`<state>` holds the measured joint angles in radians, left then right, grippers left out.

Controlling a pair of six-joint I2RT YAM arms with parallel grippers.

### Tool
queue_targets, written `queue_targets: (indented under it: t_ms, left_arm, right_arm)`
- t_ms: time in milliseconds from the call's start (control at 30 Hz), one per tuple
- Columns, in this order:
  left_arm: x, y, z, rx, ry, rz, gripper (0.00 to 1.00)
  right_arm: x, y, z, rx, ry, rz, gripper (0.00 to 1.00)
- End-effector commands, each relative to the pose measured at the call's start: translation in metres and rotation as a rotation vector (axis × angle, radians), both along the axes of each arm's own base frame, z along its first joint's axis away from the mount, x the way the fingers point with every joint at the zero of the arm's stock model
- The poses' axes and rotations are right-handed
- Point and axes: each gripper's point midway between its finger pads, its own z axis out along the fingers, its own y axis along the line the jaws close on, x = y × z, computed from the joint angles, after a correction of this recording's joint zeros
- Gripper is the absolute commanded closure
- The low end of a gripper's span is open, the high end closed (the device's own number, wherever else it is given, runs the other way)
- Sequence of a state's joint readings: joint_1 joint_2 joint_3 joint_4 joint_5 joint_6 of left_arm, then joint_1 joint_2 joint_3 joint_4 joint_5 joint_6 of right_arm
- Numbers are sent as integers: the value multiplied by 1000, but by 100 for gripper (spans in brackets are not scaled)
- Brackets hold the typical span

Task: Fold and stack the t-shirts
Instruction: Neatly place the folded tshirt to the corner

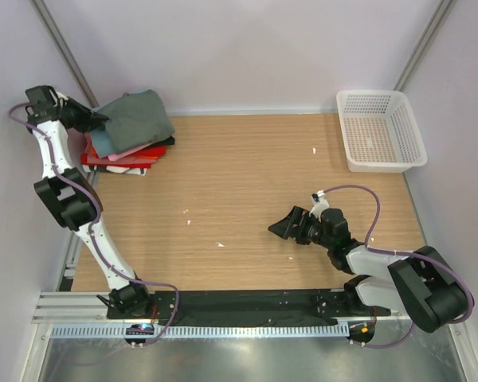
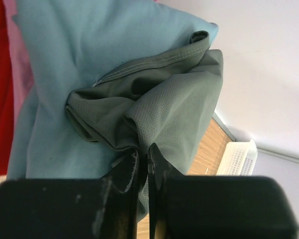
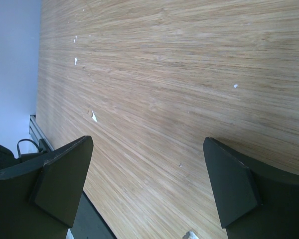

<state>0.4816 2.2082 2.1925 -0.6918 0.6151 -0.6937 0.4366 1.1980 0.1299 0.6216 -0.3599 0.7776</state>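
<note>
At the table's far left lies a stack of folded t-shirts: white at the bottom, then red, pink (image 1: 132,152) and teal-blue (image 1: 103,144), with a black edge (image 1: 166,142) showing. The dark grey-green t-shirt (image 1: 137,118) lies rumpled on top. My left gripper (image 1: 98,121) is at the stack's left side. In the left wrist view its jaws (image 2: 144,152) are shut on a bunched fold of the grey-green shirt (image 2: 174,99), over the teal-blue one (image 2: 74,50). My right gripper (image 1: 291,225) hovers open and empty over bare wood (image 3: 154,74), right of centre.
A white lattice basket (image 1: 381,130) stands empty at the back right corner and also shows in the left wrist view (image 2: 239,158). Small white flecks (image 1: 188,221) dot the wooden tabletop. White walls close in the table on three sides.
</note>
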Motion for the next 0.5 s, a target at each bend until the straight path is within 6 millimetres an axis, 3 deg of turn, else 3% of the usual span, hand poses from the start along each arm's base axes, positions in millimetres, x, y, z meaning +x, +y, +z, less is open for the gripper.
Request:
queue_targets:
  t_ms: [0, 267, 433, 467]
  left_arm:
    - [-11, 48, 19, 89, -1, 132, 99]
    - [-9, 77, 32, 196, 12, 230, 100]
    - [-3, 89, 29, 234, 21, 255, 100]
    - [1, 90, 21, 228, 30, 253, 100]
  right_arm:
    - [-5, -5, -17, -52, 52, -9, 0]
    - [-5, -4, -17, -51, 53, -4, 0]
    - [-5, -4, -18, -52, 61, -2, 0]
    - [-5, -3, -18, -52, 62, 1, 0]
